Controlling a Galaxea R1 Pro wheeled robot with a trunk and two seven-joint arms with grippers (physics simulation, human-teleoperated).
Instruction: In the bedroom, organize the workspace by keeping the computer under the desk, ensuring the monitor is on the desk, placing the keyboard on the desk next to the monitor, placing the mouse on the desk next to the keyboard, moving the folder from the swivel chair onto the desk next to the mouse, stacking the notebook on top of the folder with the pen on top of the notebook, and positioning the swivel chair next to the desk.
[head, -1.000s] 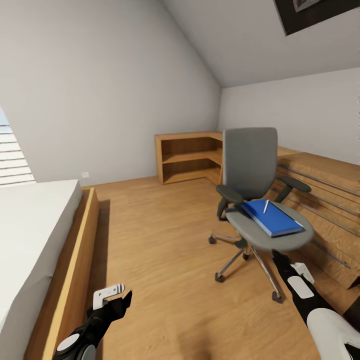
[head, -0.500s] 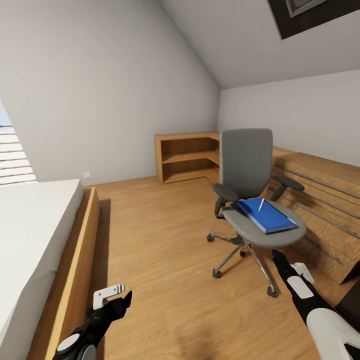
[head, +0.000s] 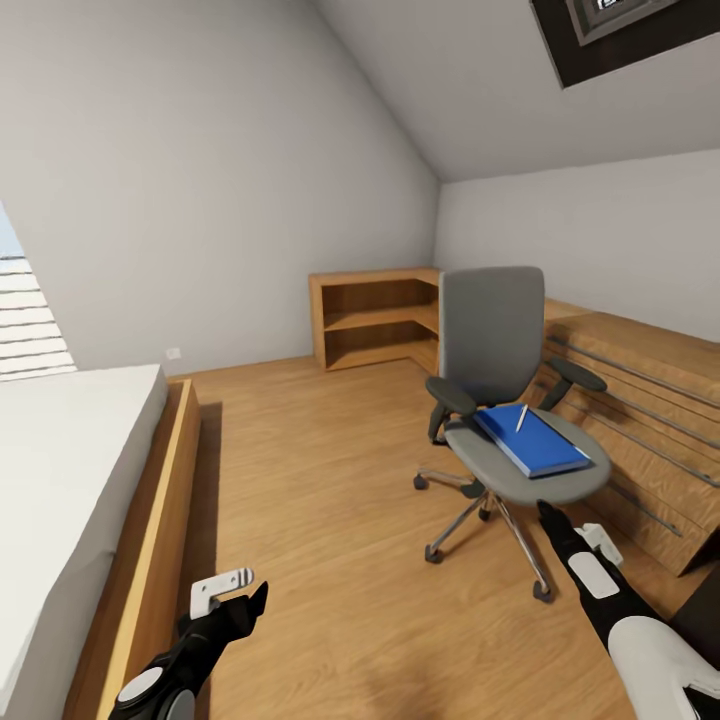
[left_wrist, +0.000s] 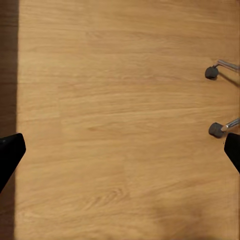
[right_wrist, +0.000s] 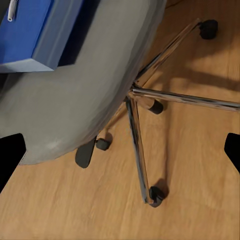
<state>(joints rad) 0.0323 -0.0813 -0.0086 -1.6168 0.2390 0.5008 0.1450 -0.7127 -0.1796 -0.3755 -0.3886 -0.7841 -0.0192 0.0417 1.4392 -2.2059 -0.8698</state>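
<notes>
The grey swivel chair (head: 492, 330) stands on the wood floor at the right, a short way ahead of me. On its seat (right_wrist: 85, 95) lies the blue folder (head: 530, 440) (right_wrist: 30, 35), with the pale pen (head: 521, 417) (right_wrist: 12, 9) resting on top. The notebook, desk, monitor, keyboard, mouse and computer are out of view. My right gripper (head: 570, 525) (right_wrist: 120, 150) hangs open just before the seat's front edge, above the chrome base. My left gripper (head: 235, 598) (left_wrist: 120, 152) is open over bare floor, left of the chair's castors (left_wrist: 216, 130).
A bed (head: 70, 470) with a wooden frame (head: 150, 530) runs along the left. A low light-wood shelf cabinet (head: 375, 315) stands in the far corner, and a slatted wooden unit (head: 640, 400) lines the right wall behind the chair. Open floor lies between bed and chair.
The whole picture has shifted a little as the camera moved; the chair now sits slightly further left in view. Both arms hold the same pose, grippers still open.
</notes>
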